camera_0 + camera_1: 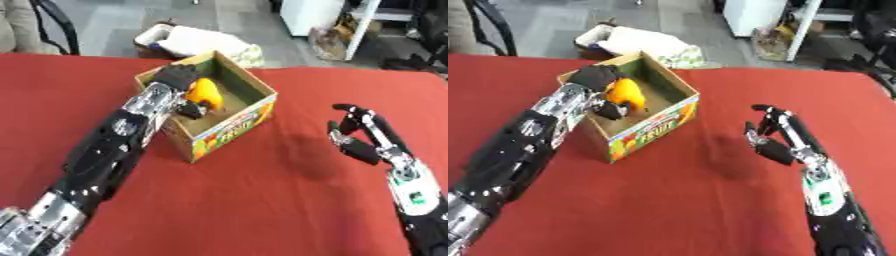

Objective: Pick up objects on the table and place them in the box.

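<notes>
A cardboard fruit box [234, 126] stands open on the red table [289, 200], left of centre. My left hand [178, 76] reaches over the box's left wall, fingers and thumb open beside an orange-yellow object [205, 92] inside the box. My right hand [367, 137] hovers above the table at the right, empty, with fingers relaxed and slightly bent, well apart from the box.
Past the table's far edge, a box with white cloth [197, 42] lies on the floor, and a white shelf unit [350, 25] stands at the back right. A dark chair frame [52, 25] shows at the back left.
</notes>
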Available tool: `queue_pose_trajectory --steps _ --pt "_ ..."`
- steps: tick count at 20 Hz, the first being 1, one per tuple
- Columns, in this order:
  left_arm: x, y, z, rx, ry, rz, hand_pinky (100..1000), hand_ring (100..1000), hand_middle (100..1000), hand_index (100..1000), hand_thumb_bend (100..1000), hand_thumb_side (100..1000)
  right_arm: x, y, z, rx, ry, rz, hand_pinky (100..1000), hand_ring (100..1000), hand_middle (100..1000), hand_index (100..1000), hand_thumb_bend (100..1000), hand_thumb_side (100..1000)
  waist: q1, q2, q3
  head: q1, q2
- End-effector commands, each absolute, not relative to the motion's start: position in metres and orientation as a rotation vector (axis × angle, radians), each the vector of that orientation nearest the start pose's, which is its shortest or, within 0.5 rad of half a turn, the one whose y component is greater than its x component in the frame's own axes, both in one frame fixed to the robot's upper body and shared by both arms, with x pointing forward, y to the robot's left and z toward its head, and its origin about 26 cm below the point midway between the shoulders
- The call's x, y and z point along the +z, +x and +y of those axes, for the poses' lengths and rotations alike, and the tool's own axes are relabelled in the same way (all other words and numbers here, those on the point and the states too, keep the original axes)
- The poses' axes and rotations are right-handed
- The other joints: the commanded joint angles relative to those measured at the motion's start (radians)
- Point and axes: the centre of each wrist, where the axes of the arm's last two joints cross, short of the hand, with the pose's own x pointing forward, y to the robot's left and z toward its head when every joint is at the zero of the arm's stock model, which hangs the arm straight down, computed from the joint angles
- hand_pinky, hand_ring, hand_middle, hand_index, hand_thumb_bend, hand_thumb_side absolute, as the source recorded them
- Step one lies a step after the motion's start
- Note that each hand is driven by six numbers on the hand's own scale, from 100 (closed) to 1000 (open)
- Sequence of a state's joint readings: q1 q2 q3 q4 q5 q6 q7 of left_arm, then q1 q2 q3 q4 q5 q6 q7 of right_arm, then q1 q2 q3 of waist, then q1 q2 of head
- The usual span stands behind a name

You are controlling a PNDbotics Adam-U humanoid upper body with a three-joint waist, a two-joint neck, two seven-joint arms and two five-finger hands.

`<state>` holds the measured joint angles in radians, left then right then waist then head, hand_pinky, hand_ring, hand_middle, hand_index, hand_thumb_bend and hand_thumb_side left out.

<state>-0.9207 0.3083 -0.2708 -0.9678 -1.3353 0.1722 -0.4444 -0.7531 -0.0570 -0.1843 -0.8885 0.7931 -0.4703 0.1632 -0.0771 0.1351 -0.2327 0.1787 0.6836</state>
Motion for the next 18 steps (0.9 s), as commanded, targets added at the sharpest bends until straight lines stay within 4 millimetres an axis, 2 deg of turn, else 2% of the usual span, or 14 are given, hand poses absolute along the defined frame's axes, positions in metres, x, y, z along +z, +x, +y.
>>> queue_pose_trajectory --steps 1,9,12,14,15,17,18 --pt "0.189 0.472 0.198 -1.508 1.272 -1.032 1000 1000 1000 1000 739 1000 0.077 0.458 -0.212 1.005 -0.385 -1.915 594 604 423 883 100 568 0.001 -0.017 -0.001 0.002 -0.01" --pt "0.195 0.469 0.195 -1.497 1.28 -1.047 1000 1000 1000 1000 720 1000 0.077 0.457 -0.213 1.004 -0.385 -1.914 594 604 423 883 100 569 0.001 -0.018 -0.001 0.003 -0.01" --pt "0.2 0.467 0.198 -1.474 1.281 -1.08 994 1000 1000 1000 685 1000 0.076 0.457 -0.214 1.003 -0.386 -1.913 594 604 423 883 100 568 0.001 -0.018 0.0 0.002 -0.009" --pt "0.21 0.464 0.202 -1.442 1.284 -1.131 966 1000 1000 1000 635 1000 0.076 0.457 -0.215 1.001 -0.388 -1.911 594 604 423 883 100 569 0.002 -0.02 0.003 -0.001 -0.008" --pt "0.218 0.461 0.205 -1.417 1.291 -1.172 924 975 999 1000 587 948 0.076 0.457 -0.216 1.0 -0.389 -1.909 594 604 423 883 100 570 0.002 -0.021 0.005 -0.003 -0.007" --pt "0.238 0.452 0.214 -1.34 1.323 -1.287 899 955 980 1000 473 827 0.075 0.456 -0.218 0.999 -0.392 -1.904 594 604 423 883 100 571 0.003 -0.023 0.009 -0.01 -0.006" --pt "0.248 0.446 0.219 -1.295 1.338 -1.349 873 932 958 986 345 666 0.074 0.456 -0.219 0.998 -0.394 -1.902 594 604 423 883 100 570 0.004 -0.024 0.012 -0.012 -0.006"
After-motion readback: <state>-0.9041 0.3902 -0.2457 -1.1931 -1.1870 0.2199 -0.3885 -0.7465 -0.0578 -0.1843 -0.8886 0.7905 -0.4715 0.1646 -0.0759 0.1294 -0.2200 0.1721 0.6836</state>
